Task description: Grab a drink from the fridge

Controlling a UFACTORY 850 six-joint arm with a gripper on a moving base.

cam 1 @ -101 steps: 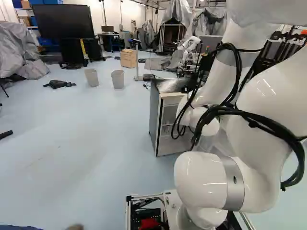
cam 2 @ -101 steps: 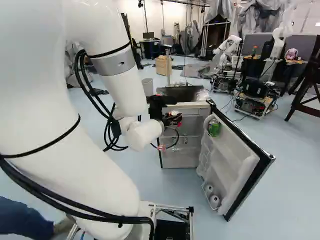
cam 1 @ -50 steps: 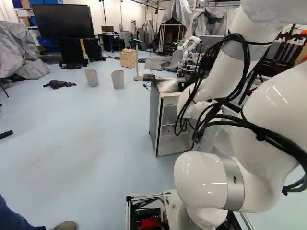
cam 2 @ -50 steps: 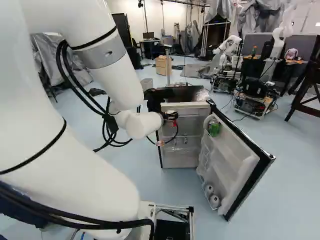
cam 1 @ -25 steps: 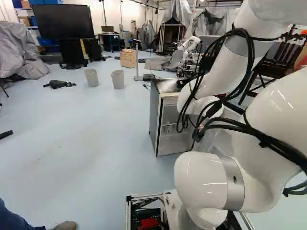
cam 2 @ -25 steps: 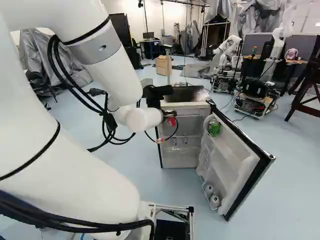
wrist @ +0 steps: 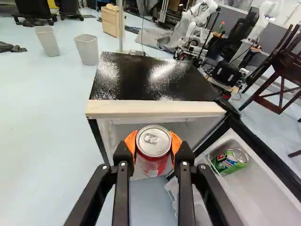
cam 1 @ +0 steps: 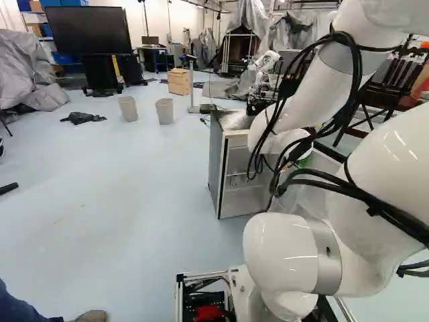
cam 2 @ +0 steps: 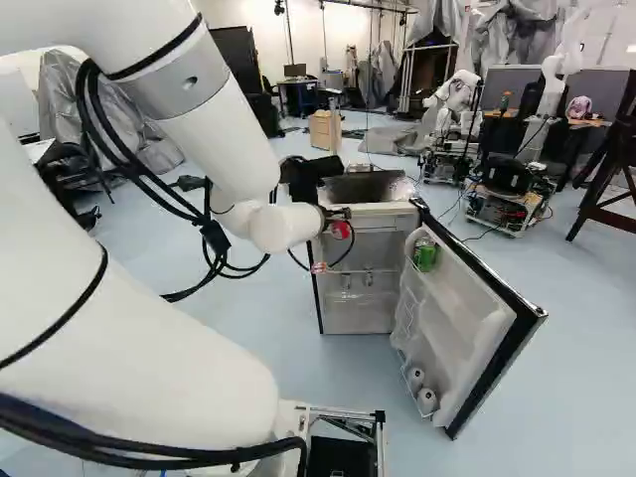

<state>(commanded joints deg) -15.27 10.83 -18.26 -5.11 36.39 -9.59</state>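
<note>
- The arm (cam 2: pixel 234 149) has been drawn back, the red can (wrist: pixel 151 165) carried along from the fridge (wrist: pixel 141 81).
- It is clamped by the end effector (wrist: pixel 154 145), parted by can width.
- Retrieval seems nearly complete.

Fridge interior (cam 2: pixel 363 310) partly hidden

No readable text, label, brand, number or sign is showing in any view.
</note>
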